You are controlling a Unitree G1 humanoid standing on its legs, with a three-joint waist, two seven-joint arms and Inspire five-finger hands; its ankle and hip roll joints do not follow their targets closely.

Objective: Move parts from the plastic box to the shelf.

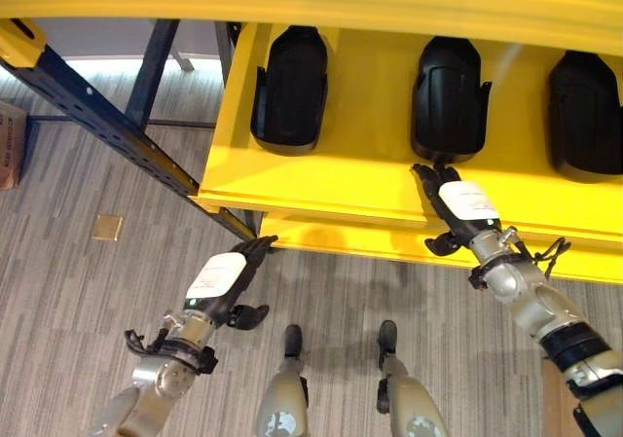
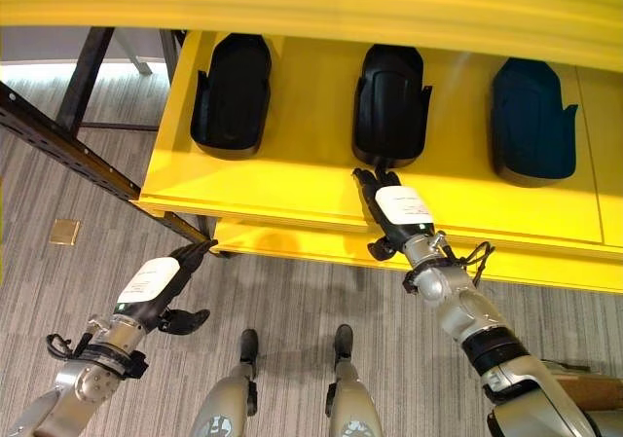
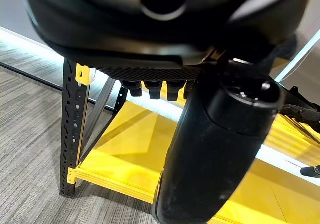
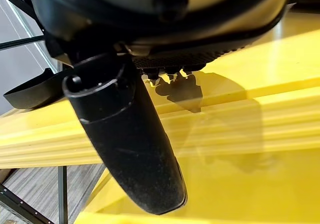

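Three black moulded parts lie in a row on the yellow shelf [image 1: 321, 179]: a left part [image 1: 290, 89], a middle part [image 1: 450, 99] and a right part [image 1: 586, 116]. My right hand [image 1: 465, 203] is open over the shelf's front strip, its fingertips just short of the middle part's near end, holding nothing. In the right wrist view its thumb [image 4: 130, 144] hangs above bare yellow board, with a black part [image 4: 30, 92] off to one side. My left hand [image 1: 222, 279] is open and empty, high above the carpet by the shelf's near-left corner.
A dark rack beam [image 1: 97, 116] with a yellow bracket runs diagonally at the left. A lower yellow board [image 1: 389, 242] juts out under the shelf's front edge. A cardboard box [image 1: 8, 145] and a small brass floor plate [image 1: 107, 227] sit on the grey carpet.
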